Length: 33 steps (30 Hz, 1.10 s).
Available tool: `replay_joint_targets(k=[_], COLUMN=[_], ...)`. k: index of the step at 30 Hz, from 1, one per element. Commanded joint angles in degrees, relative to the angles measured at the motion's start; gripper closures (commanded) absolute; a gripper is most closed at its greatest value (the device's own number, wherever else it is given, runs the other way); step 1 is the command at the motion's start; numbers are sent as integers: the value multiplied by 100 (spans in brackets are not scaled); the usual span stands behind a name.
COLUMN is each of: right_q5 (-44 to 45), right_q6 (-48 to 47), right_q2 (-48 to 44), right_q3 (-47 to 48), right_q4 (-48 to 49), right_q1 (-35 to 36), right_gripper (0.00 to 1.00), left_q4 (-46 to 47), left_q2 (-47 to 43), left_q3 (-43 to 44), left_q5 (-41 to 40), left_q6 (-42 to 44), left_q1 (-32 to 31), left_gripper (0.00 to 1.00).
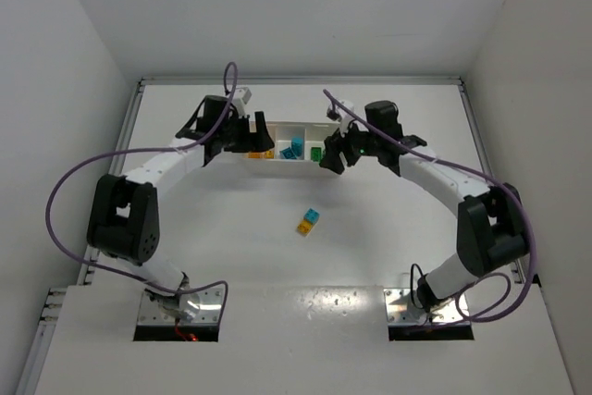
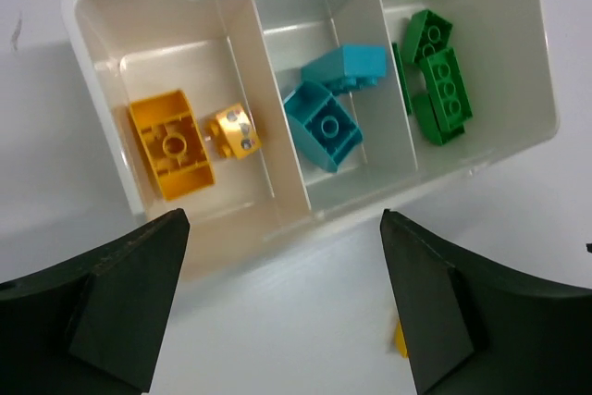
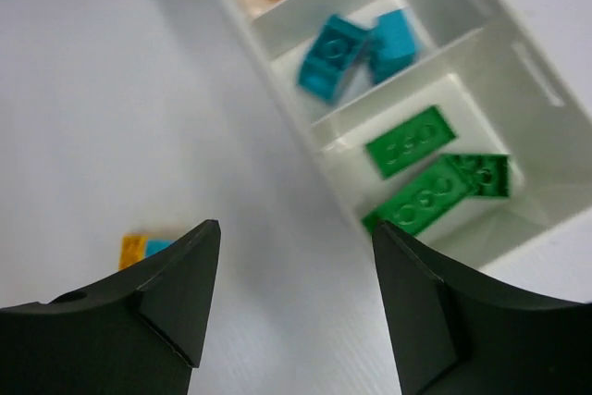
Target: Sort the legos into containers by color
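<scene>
Evidently grouped by colour in tray [image 1: 287, 122]: yellow legos [image 2: 173, 143] left, cyan legos [image 2: 324, 124] middle, green legos [image 2: 441, 90] right. Held left pincer [image 2: 281, 221] and right pincer [image 3: 296, 228] open, empty, above tray. Noted loose yellow-cyan pair [image 1: 309, 221] on bench [image 1: 370, 247], touching, probably next pick.

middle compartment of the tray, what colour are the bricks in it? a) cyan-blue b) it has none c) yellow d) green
a: the left wrist view shows two cyan-blue bricks lying in the middle compartment, with the yellow bricks in the compartment on one side and the green bricks in the one on the other.
</scene>
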Motion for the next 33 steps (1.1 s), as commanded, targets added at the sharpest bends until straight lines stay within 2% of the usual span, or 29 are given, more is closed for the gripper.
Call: replay_joint_targets(k=[1, 2, 4, 8, 13, 23, 29, 33], right_q5=[-1697, -1803, -2182, -1902, -1040, 355, 744, 806], right_q6=[-1664, -2302, -2650, -2881, -1653, 88, 582, 583], right_q2=[-232, -232, -232, -180, -48, 304, 427, 567], right_q3=[128, 199, 251, 50, -12, -65, -64, -117], right_q4=[-1395, -1782, -2502, -2718, -2138, -1575, -1452, -1329], right_q1=[38, 152, 258, 767, 1391, 1673, 1674, 1726], right_gripper=[33, 33, 31, 30, 30, 32, 35, 35], left_q4=[235, 235, 235, 131, -72, -72, -72, -72], left_q2=[-943, -1110, -1427, -2016, -2350, -2623, -2623, -2571], left_q3=[-394, -604, -790, -1071, -1072, -1239, -1291, -1291], left_q5=[-154, -320, -374, -436, -743, -744, -797, -744], left_q6=[194, 246, 299, 377, 519, 519, 519, 519], left_q1=[-44, -44, 16, 219, 474, 650, 650, 650], left_gripper=[9, 9, 9, 9, 9, 9, 9, 9])
